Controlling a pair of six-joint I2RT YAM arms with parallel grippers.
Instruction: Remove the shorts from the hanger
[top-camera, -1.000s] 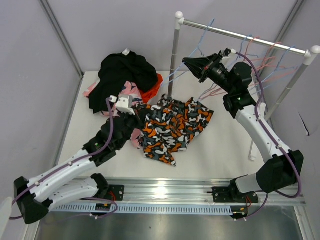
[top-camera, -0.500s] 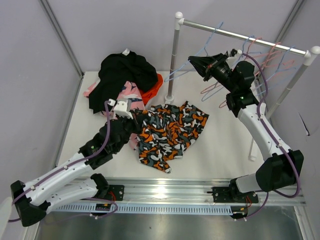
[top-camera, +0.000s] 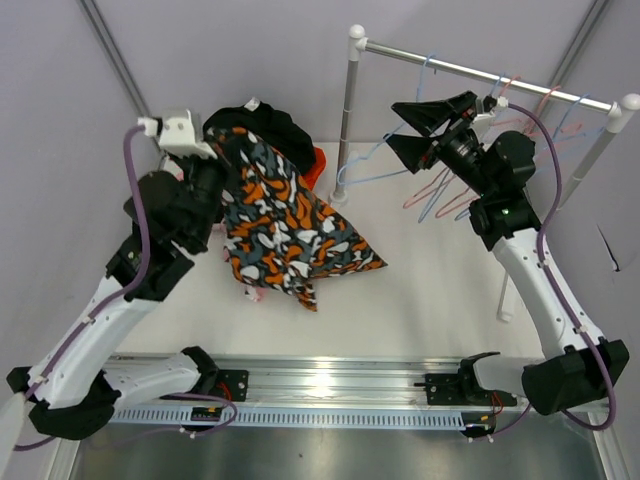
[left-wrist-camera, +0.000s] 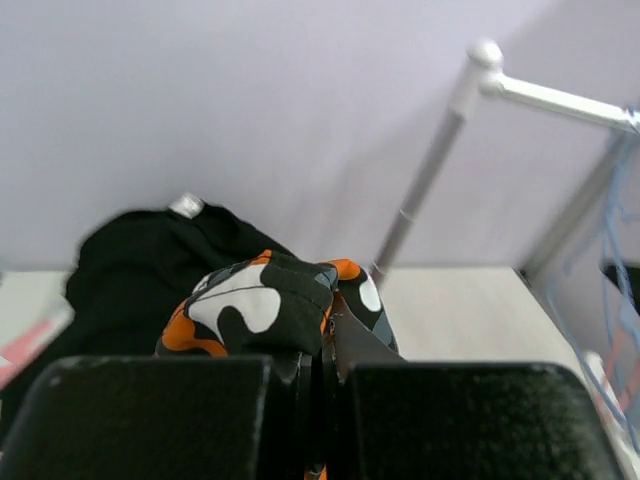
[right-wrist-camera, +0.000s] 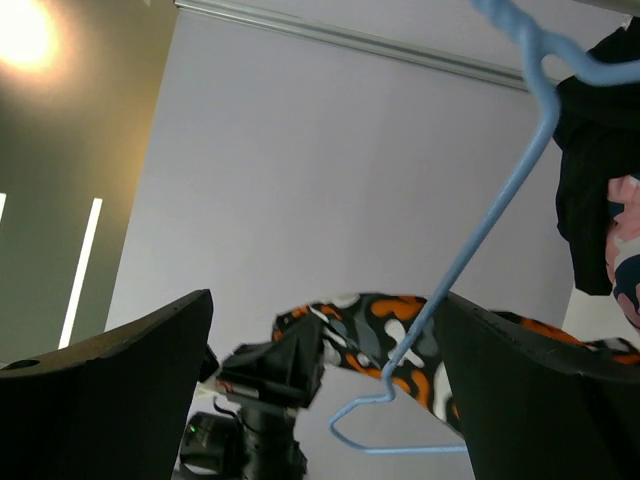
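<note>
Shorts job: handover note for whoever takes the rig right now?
Grip: left fingers shut on the patterned shorts, lifted beside the pile; right fingers open, blue hanger between them, not gripped.
Where: black shorts and orange-red shorts piled back left; hangers on the rail look bare.
Done: patterned shorts are off the hanger.
Left: drop them on the pile, recheck the rail.

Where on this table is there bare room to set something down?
Bare table lies centre-right, bordered by the patterned shorts, the near rail and the right arm. The far-left corner is crowded: the black shorts pile sits there, and the patterned shorts hang from the left gripper. Over the far right, hangers dangle.
</note>
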